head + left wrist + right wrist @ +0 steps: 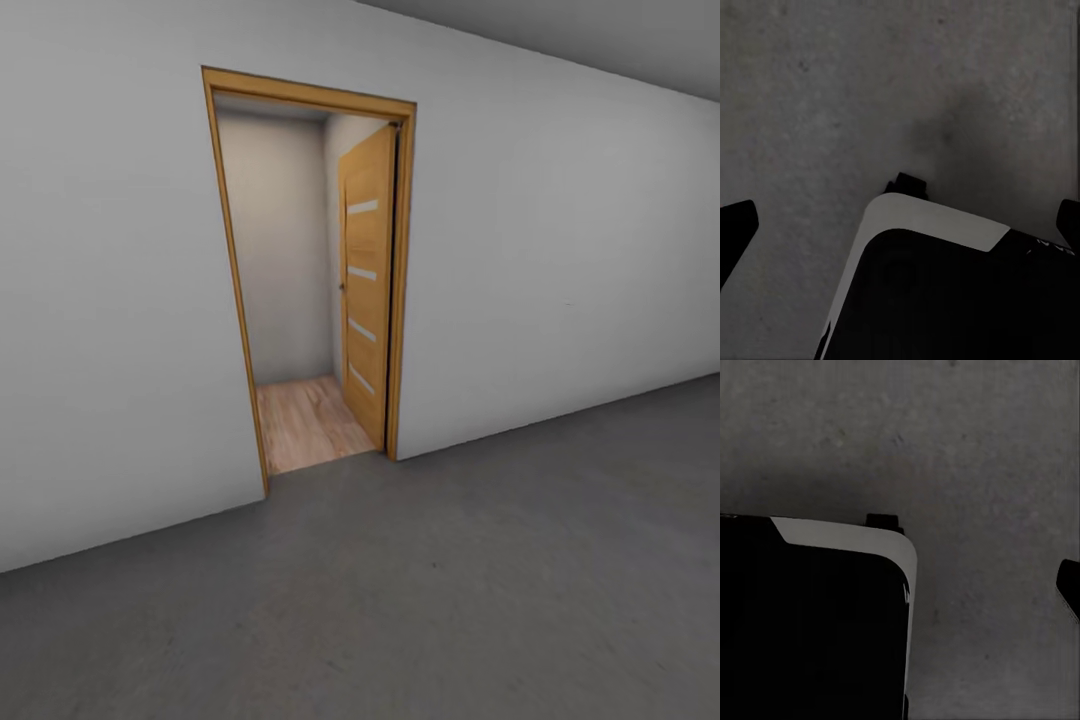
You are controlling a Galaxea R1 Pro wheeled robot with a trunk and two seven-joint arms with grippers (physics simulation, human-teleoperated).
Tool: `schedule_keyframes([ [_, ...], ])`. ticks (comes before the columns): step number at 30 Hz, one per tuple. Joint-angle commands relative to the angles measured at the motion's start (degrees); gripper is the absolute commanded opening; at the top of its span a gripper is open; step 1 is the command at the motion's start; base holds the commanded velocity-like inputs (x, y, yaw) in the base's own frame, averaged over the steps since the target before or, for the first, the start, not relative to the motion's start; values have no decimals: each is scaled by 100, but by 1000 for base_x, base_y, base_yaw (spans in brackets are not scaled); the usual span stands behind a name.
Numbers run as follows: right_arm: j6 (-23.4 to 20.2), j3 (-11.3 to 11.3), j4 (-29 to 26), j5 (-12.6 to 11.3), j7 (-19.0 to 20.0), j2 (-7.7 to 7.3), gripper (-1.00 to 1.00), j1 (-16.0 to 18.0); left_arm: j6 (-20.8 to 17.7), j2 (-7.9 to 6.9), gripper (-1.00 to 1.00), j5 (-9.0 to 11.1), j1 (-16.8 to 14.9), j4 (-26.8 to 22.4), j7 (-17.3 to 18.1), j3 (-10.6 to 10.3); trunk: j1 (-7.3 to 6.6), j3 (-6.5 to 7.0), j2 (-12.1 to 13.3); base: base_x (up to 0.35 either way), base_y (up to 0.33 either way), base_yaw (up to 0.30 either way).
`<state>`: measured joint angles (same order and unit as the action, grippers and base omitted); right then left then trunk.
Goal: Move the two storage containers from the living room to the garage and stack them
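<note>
You face a white wall [560,260] with a wood-framed doorway [305,270]; its panelled door [367,285] stands swung inward over light plank flooring [305,420]. You stand on the dark grey concrete floor [450,580] (mottled, bare). Both wrist cameras look down at that concrete and at the robot's black, white-edged base [945,300]. The left gripper [904,225] shows two dark fingertips [735,225] spread wide with nothing between them. On the right, one fingertip [1069,585] shows, so I cannot tell its state.

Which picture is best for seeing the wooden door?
The head view: the wooden door stands open inside its doorway. Both wrist views look down at grey concrete floor and the robot's base instead.
</note>
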<state>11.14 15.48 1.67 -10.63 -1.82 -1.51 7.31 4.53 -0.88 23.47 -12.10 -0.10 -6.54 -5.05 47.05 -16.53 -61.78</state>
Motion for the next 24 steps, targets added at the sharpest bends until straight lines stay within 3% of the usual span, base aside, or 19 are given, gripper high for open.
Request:
schedule_keyframes([
  [1, 31, 51, 18, -54, -3, 2, 100, 8, 13, 1, 100, 44, -3, 1, -14, -49, 3, -7, -4, 320, 0, 0],
  [24, -5, 26, 18, -71, -12, 31, 100, 8, 12, 2, 100, 44, -3, 1, -14, -49, 3, -7, -4, 321, 0, 0],
])
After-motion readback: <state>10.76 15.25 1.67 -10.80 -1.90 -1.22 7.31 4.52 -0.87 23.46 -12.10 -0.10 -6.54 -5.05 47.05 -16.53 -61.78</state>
